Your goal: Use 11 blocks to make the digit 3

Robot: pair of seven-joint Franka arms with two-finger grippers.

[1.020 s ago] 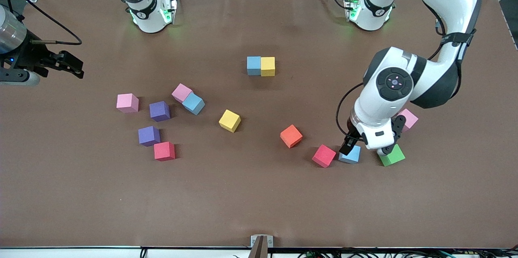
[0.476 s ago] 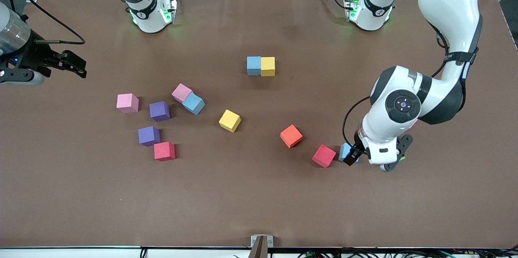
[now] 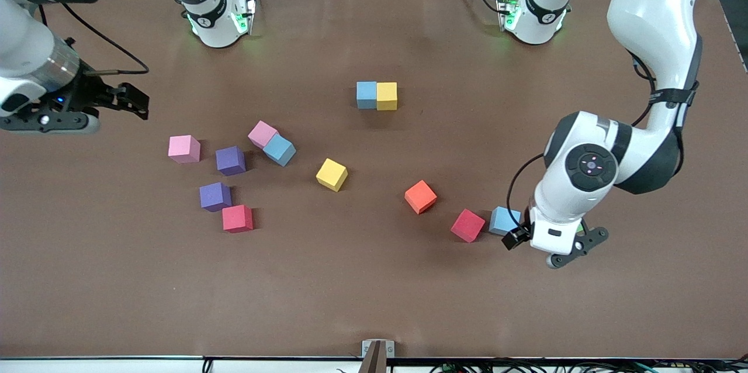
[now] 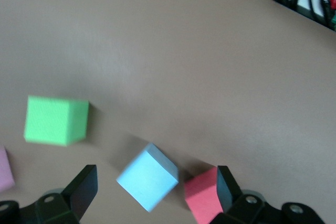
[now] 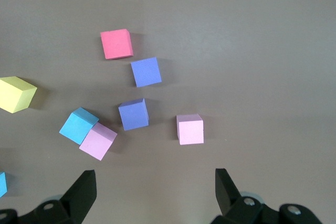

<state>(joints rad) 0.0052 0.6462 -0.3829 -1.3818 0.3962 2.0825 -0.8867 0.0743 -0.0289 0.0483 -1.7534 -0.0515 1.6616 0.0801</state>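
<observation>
Front view: found only a start on the digit 3, a light blue block point(image 3: 366, 95) touching a yellow block point(image 3: 387, 96) mid-table, toward the bases. Counted ten more blocks loose and nearer the camera: two purple point(image 3: 230, 160) point(image 3: 215, 196), a red point(image 3: 237, 218), a second blue point(image 3: 279, 149) touching a pink cube point(image 3: 262, 134), and a second yellow point(image 3: 332, 174) toward the right arm's end, with another pink cube point(image 3: 184, 148) beside them; then orange point(image 3: 421, 196), a second red point(image 3: 468, 225) and a third blue point(image 3: 504, 220) toward the left arm's end. Saw the left gripper point(image 3: 555, 247) well above the table just beside that blue block, empty. Saw the right gripper point(image 3: 125, 101) over bare table near its own end, jaws apart, nothing held, moving. Judged two of eleven placed. Left wrist view: showed the fingers point(image 4: 84, 187) spread wide and empty, with the blue block point(image 4: 147, 177) between them, the red point(image 4: 202, 198) just beside it, and a green block point(image 4: 55, 120) apart. Right wrist view: showed the fingers point(image 5: 81, 192) wide and empty above the purple pair point(image 5: 146, 71) point(image 5: 133, 114), red point(image 5: 116, 43) and pink point(image 5: 190, 128).
</observation>
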